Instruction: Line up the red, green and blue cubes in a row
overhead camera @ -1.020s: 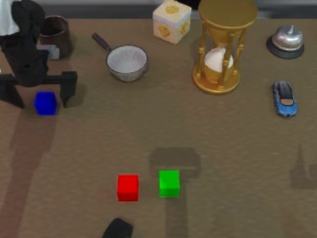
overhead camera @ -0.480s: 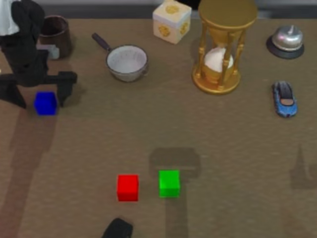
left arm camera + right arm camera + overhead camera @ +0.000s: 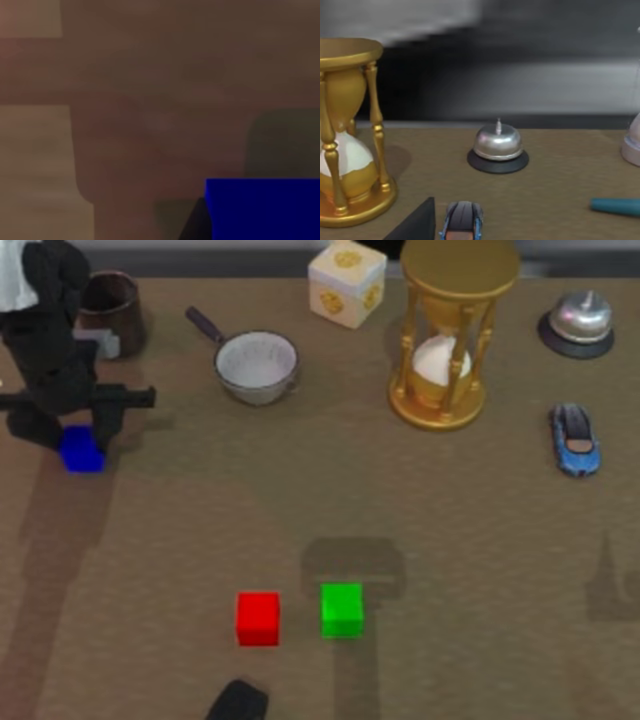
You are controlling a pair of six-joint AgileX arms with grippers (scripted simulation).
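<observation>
Your left pincer [image 3: 68, 430] has closed on the blue cube [image 3: 81, 452] near the bench's left edge.
Red cube [image 3: 258, 619] and green cube [image 3: 342, 609] wait aligned; I cannot tell the right pincer's state.

the table [image 3: 480, 540] under my arms looks like smooth brown wood. the blue cube [image 3: 81, 451], red cube [image 3: 258, 618] and green cube [image 3: 341, 609] are smooth, flat-coloured plastic. the hourglass [image 3: 447, 335] has a glossy gold metal frame, the bell [image 3: 498, 142] a polished silver dome on a matt black base
</observation>
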